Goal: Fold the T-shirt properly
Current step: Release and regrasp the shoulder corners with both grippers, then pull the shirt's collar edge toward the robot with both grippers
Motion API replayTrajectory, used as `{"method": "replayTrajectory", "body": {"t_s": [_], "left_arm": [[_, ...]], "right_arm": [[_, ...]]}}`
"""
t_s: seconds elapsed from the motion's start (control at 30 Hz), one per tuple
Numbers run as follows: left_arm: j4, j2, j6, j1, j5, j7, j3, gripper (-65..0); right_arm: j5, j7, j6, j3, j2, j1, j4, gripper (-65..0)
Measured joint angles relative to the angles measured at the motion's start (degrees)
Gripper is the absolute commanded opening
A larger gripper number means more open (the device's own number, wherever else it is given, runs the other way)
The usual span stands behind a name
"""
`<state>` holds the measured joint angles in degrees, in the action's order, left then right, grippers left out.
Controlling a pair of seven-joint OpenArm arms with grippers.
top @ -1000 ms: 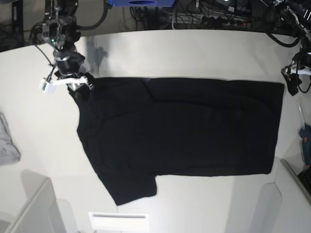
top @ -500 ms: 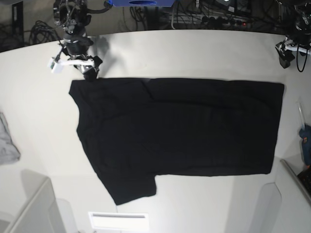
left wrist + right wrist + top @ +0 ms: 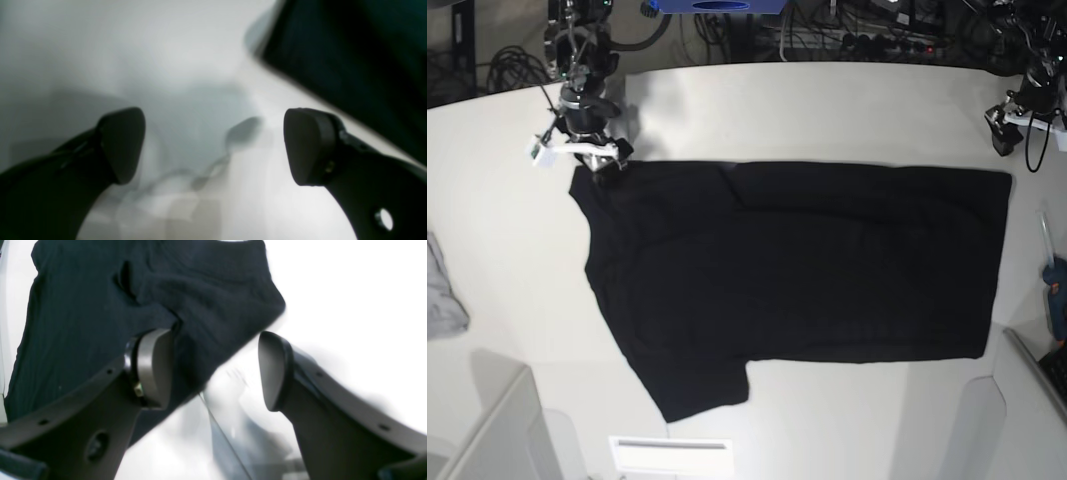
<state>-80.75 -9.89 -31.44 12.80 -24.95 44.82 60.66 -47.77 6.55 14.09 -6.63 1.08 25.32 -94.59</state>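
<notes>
No containers can be identified with certainty; pale box-like forms sit at the lower edge of the base view, their contents not visible.

The T-shirt [image 3: 797, 275] lies flat on the white counter [image 3: 827, 110], plain black side up, filling the middle of the base view. Its long axis runs left to right across the frame: the straight edge stands at the right, and one sleeve juts toward the lower left. The upper-left corner of the cloth reaches toward the top left of the frame.

Right end effector [image 3: 587, 158]: positioned at the upper left of the base view, directly at that upper-left corner of the shirt. In the right wrist view its fingers [image 3: 153, 368] stand well apart (nothing between them); the shirt corner [image 3: 140, 306] lies beyond the fingertips, near the right finger, and the shirt's body lies below the left finger. Whether that finger touches the cloth cannot be told.

Left end effector [image 3: 1005, 135]: at the upper right of the base view, near the shirt's upper-right corner but clear of it. In the left wrist view its fingers [image 3: 123, 143] are spread wide over bare counter, holding nothing.

A small grey cloth [image 3: 442, 290] lies at the left edge.
</notes>
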Motion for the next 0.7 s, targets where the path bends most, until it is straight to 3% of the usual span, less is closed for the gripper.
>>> {"method": "replayTrajectory", "body": {"t_s": [0.6, 0.7], "left_arm": [[6.9, -0.8, -0.1, -8.8, 0.5, -2.4, -3.1, -1.3], [8.0, -1.2, -0.1, -9.0, 0.0, -3.7, -6.3, -1.3]], "right_arm": [[0.2, -0.7, -1.0, 0.0, 0.2, -2.9, 2.6, -27.0], [0.2, -0.6, -1.0, 0.0, 0.2, -3.3, 2.6, -27.2]]}}
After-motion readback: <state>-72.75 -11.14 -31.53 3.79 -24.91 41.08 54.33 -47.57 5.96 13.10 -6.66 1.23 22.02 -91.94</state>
